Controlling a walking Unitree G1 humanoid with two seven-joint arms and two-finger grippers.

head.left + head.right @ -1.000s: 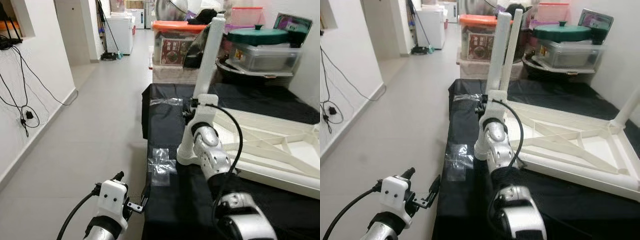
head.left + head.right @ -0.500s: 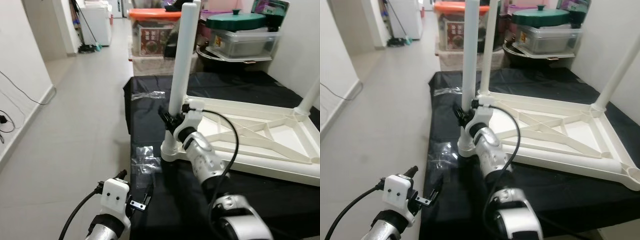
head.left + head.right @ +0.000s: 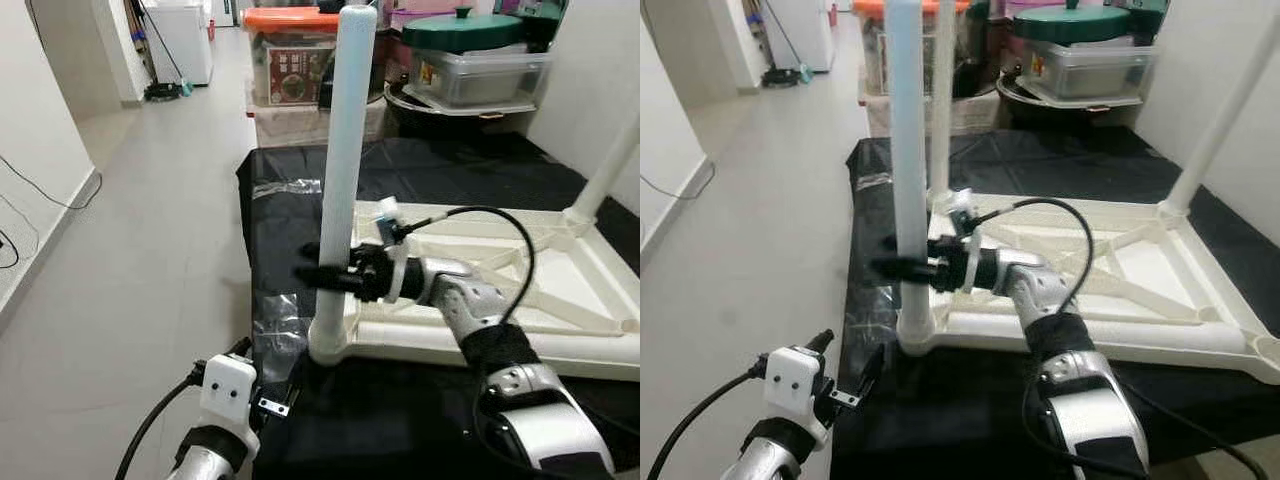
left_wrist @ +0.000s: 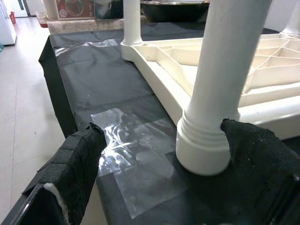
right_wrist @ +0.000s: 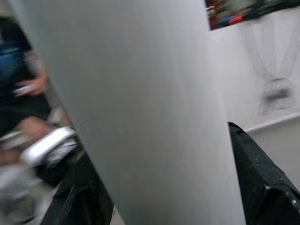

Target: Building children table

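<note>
Children's table [image 3: 560,290]: white plastic, lying upside down on a black-covered desk [image 3: 290,215], its legs pointing up. Near-corner leg [image 3: 338,190]: upright, seated in its corner socket. Right end effector [image 3: 325,275]: reaches in from the side, fingers clamped around this leg partway up. Left end effector [image 4: 154,183]: low at the desk's near edge, fingers spread apart, holding nothing, facing the base of the leg. Clear tape patches [image 4: 136,159]: stuck to the black cover beside the socket. Storage boxes [image 3: 300,70]: stacked beyond the desk.
</note>
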